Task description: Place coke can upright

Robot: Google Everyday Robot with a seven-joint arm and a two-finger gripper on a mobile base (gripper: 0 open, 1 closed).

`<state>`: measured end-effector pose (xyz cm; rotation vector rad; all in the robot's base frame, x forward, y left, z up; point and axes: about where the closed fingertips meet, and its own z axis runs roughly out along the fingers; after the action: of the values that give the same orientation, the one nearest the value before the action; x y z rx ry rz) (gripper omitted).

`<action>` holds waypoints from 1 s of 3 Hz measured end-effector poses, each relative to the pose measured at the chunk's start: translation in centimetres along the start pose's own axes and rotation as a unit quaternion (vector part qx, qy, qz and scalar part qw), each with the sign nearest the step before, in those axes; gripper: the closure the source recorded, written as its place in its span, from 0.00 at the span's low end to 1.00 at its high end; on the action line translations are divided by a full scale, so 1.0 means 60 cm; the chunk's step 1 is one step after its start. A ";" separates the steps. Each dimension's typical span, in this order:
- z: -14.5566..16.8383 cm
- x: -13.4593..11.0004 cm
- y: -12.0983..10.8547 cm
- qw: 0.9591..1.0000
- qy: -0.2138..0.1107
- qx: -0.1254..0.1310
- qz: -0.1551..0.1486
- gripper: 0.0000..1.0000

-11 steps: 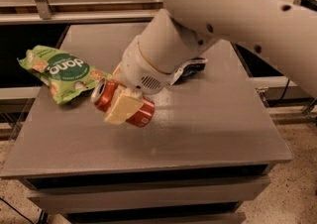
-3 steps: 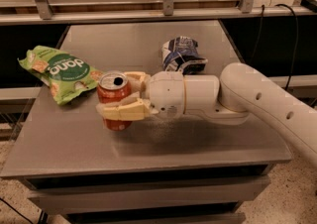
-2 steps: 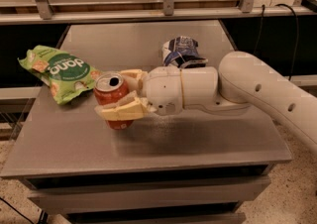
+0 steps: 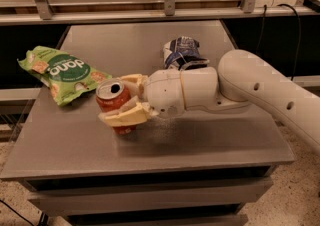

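The red coke can (image 4: 113, 102) stands upright on the grey table (image 4: 200, 145), left of centre, its silver top with the opening facing up. My gripper (image 4: 125, 99) reaches in from the right and its cream fingers (image 4: 125, 116) sit on either side of the can, opening to release it. The white arm stretches away to the right edge of the view. The can's lower part is partly hidden by the near finger.
A green snack bag (image 4: 62, 71) lies at the table's left edge. A dark blue and white snack bag (image 4: 181, 52) lies behind the arm. A metal rail and shelf run along the back. The table's front edge is close below the can.
The can has gone from tilted in the air to upright on the table. Over the last second the gripper and can have barely shifted.
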<state>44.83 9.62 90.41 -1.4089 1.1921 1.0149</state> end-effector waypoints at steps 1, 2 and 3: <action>-0.001 0.007 0.002 1.000 0.005 -0.003 -0.004 0.59; -0.001 0.011 0.003 1.000 0.006 -0.005 -0.008 0.36; -0.005 0.015 0.003 1.000 -0.002 -0.003 -0.006 0.12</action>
<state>44.82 9.20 89.58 -1.4158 1.1764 1.0131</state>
